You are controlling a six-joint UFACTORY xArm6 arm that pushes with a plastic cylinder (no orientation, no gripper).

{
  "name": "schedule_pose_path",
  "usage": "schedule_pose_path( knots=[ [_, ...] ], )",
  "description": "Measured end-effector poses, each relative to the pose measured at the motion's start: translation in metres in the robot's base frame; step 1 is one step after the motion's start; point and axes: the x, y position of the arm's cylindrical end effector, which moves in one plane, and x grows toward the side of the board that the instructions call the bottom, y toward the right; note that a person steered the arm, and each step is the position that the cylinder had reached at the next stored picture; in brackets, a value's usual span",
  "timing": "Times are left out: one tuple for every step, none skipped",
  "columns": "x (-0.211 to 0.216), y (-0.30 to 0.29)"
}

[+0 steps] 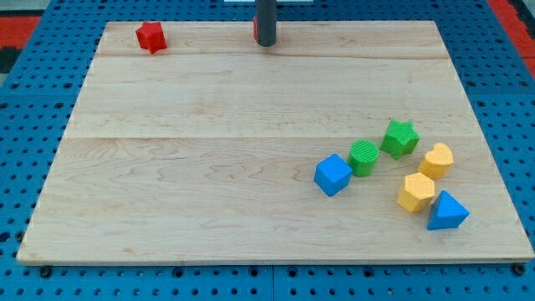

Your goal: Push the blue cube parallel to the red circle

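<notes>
The blue cube [333, 175] sits at the view's lower right on the wooden board [209, 167]. A red block [256, 27], likely the red circle, shows only as a sliver at the view's top, mostly hidden behind the rod. My tip [266, 43] rests at the board's top edge, right against that red block. The tip is far above the blue cube and a little to its left.
A green circle [364, 157] touches the blue cube's upper right. A green star [400, 138], yellow heart [436, 159], yellow hexagon [415, 191] and blue triangle [446, 211] cluster to the right. A red star [151, 37] lies at the top left.
</notes>
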Motion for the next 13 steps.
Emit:
schedule_pose_path(
  knots=[
    [0.01,0.002],
    [0.042,0.005],
    [0.069,0.005],
    [0.096,0.005],
    [0.124,0.081],
    [0.15,0.127],
    [0.182,0.033],
    [0.243,-0.035],
    [0.328,-0.054],
    [0.374,-0.021],
    [0.364,0.044],
    [0.336,0.089],
    [0.287,0.094]
  ],
)
